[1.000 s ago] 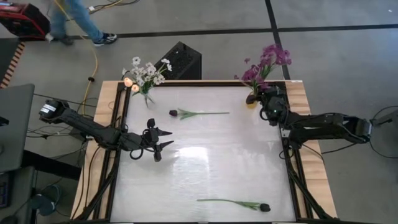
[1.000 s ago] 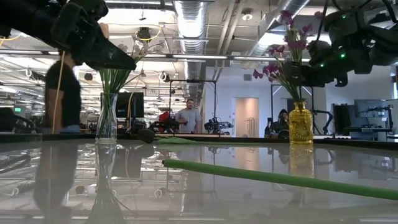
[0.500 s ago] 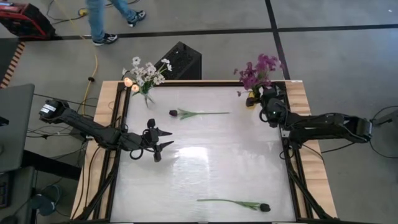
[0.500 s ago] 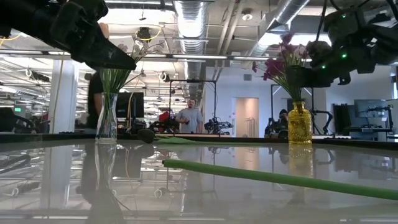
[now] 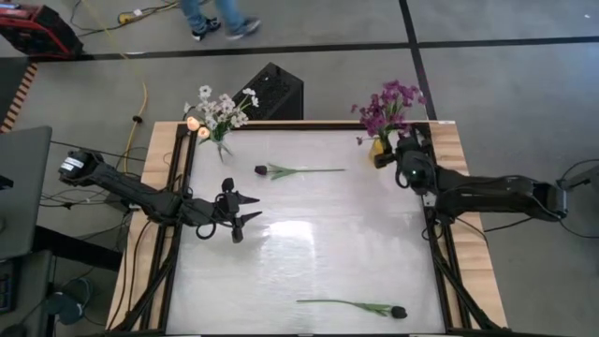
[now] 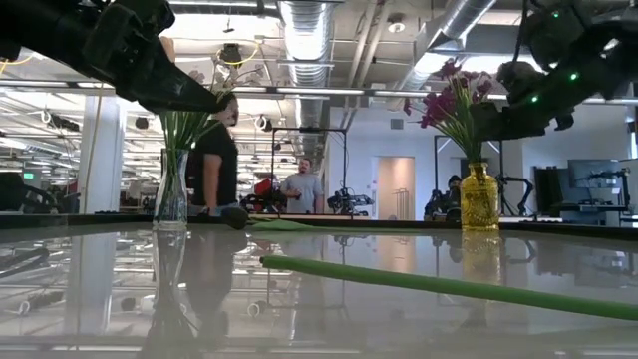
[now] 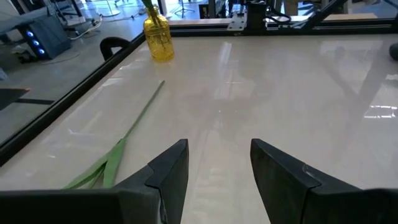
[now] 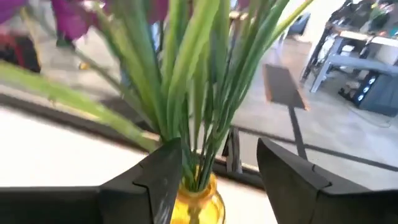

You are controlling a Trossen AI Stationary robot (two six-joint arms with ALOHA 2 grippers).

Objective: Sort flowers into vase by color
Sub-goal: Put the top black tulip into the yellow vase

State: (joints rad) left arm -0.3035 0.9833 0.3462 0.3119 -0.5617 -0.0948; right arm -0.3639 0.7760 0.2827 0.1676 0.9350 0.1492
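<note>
A yellow vase (image 5: 378,148) at the table's far right holds purple flowers (image 5: 388,101). A clear vase (image 5: 222,142) at the far left holds white flowers (image 5: 223,108). Two dark-budded flowers lie flat on the table: one (image 5: 299,171) near the far edge, one (image 5: 351,305) near the front edge. My right gripper (image 8: 217,168) stands open just beside the yellow vase (image 8: 198,202), with the green stems (image 8: 199,93) rising right beyond its fingers. My left gripper (image 5: 257,208) hovers open over the table's left part, pointing across it.
Black frame rails run along the table's left and right sides (image 5: 180,187). A black box (image 5: 271,91) stands on the floor beyond the far edge, and a person (image 5: 217,17) walks past there. The wide middle of the white tabletop (image 5: 328,234) lies between the two loose flowers.
The purple blooms have swung from leaning toward the table's right to standing over the yellow vase, a little toward the left. My right gripper has drawn slightly back from the vase and rolled. A person has walked along beyond the far edge.
</note>
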